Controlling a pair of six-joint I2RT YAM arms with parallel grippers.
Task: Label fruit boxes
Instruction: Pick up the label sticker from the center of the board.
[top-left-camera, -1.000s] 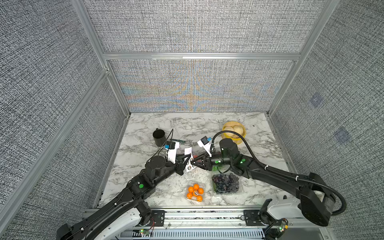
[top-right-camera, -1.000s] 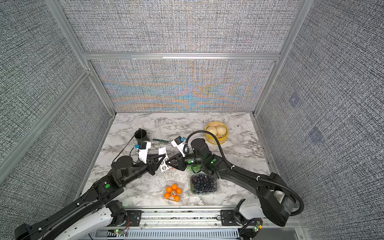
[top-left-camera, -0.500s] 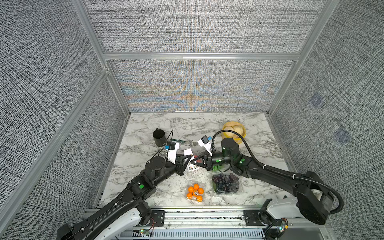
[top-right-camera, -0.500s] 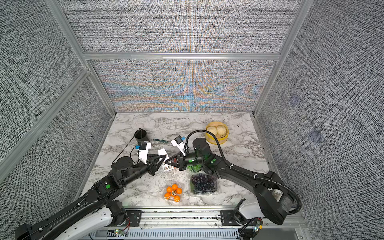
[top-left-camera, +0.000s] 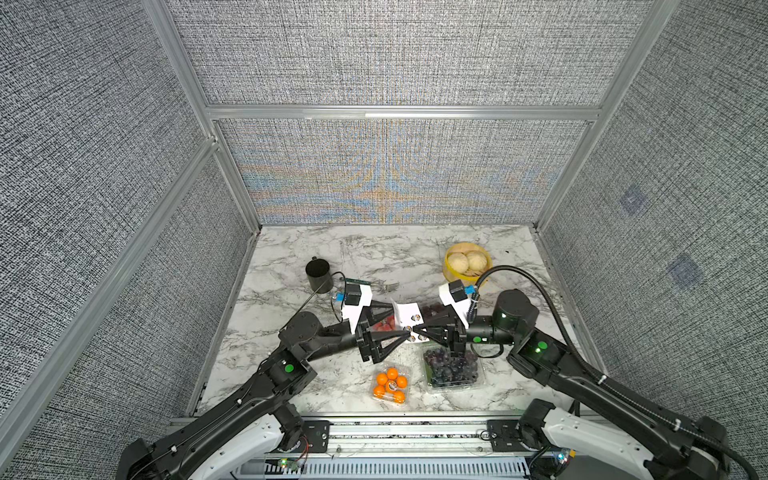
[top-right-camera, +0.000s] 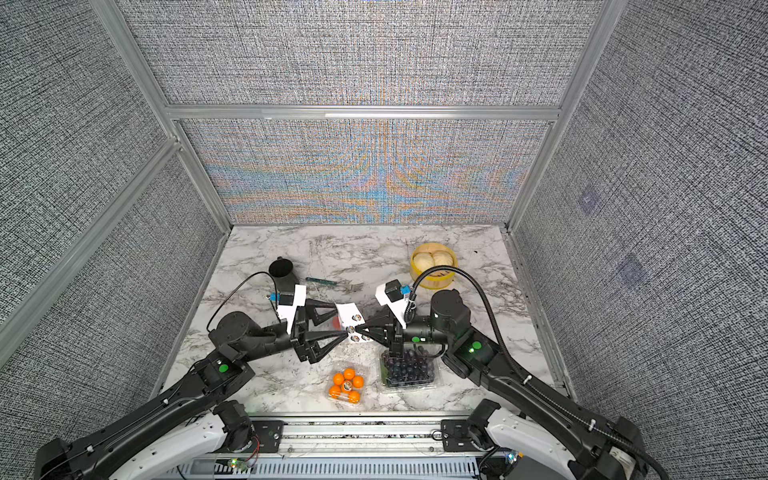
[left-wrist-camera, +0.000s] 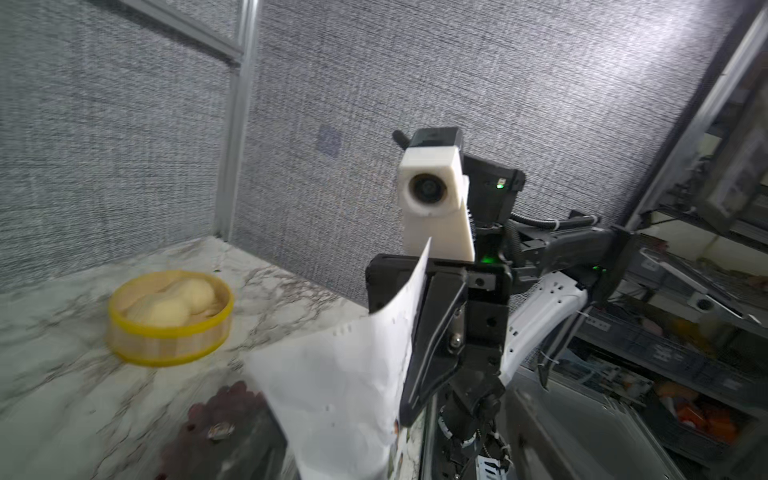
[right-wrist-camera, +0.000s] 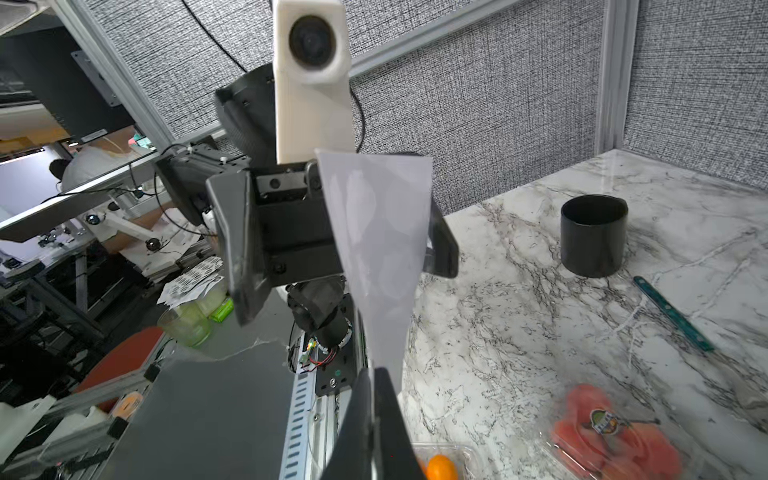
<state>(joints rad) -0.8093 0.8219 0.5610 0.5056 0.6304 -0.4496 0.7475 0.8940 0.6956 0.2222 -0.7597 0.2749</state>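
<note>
Above the marble desk (top-left-camera: 332, 257) the right fingers (top-left-camera: 417, 330) are pinched shut on a white paper sticker sheet (top-left-camera: 409, 316); the left fingers (top-left-camera: 397, 336) stand spread wide beside it, gripping nothing. Below, the clear plastic strawberry box (right-wrist-camera: 615, 432) and the clear red-grape box (left-wrist-camera: 220, 419) already carry round stickers. The clear orange-ball box (top-left-camera: 390, 384) and dark-grape box (top-left-camera: 453, 368) sit nearer the front; I can't tell whether they're labelled.

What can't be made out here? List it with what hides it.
Strawberry box: both top views, partly behind the left fingers and the sticker sheet.
Red grape box: left wrist view, blurred.
Orange box: right wrist view, cut by the edge.
Sticker print: both top views, too small.
</note>
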